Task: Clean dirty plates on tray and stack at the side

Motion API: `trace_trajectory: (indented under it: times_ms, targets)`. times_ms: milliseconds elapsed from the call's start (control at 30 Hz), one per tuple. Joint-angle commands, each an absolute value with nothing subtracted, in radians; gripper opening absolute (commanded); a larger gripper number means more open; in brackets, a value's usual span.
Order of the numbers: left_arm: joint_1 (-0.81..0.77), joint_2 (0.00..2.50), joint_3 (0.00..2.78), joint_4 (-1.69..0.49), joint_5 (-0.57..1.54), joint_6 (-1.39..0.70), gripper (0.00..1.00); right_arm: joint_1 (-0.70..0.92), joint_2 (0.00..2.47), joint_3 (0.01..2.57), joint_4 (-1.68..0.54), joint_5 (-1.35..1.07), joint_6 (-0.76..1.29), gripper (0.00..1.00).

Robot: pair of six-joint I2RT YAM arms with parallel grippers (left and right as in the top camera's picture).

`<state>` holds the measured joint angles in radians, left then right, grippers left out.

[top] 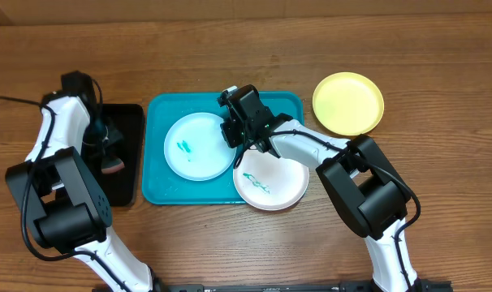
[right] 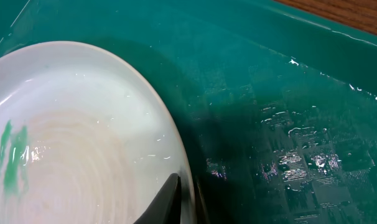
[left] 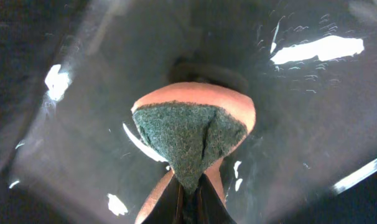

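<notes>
The turquoise tray (top: pixel 161 182) holds a pale cyan plate (top: pixel 193 150) with a teal smear at its left. A white plate (top: pixel 274 191) with a teal smear lies over the tray's front right rim. A yellow-green plate (top: pixel 347 103) lies on the table at the right, off the tray. My right gripper (top: pixel 234 134) is shut on the pale plate's right rim; the right wrist view shows its fingers (right: pixel 183 200) on either side of the rim (right: pixel 83 143). My left gripper (top: pixel 108 154) is shut on a sponge (left: pixel 188 134) with its green scouring face up, over the black tray.
A smaller black tray (top: pixel 132 122) stands left of the turquoise tray, and its glossy floor (left: pixel 300 124) fills the left wrist view. The turquoise tray floor (right: pixel 288 124) is wet. Bare wooden table (top: pixel 441 162) lies to the right and front.
</notes>
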<state>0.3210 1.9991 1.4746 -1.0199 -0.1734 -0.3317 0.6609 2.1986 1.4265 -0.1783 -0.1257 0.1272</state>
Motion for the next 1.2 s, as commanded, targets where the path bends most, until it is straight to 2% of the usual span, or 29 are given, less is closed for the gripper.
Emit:
trace_trajectory:
  times_ms: [0,233,367,500,800,1167]
  targets:
    - [0.322,1.922,1.609,-1.090,-0.165,-0.314,0.04,0.663,2.234,1.420,-0.189,-0.113,0.127,0.09]
    - [0.303,1.844,1.680,-1.153,0.196,-0.227,0.04,0.663,2.234,1.420,-0.183,-0.113,0.131,0.09]
    - [0.263,1.845,1.642,-1.153,0.335,-0.187,0.04,0.663,2.234,1.420,-0.178,-0.095,0.220,0.04]
    - [0.196,1.845,1.571,-1.131,0.336,-0.187,0.04,0.660,2.234,1.420,-0.179,-0.080,0.305,0.04]
    - [0.015,1.845,1.408,-0.927,0.329,-0.265,0.04,0.660,2.233,1.422,-0.196,-0.079,0.315,0.04]
    - [-0.066,1.851,1.343,-0.802,0.224,-0.374,0.04,0.660,2.198,1.422,-0.245,0.026,0.379,0.04]
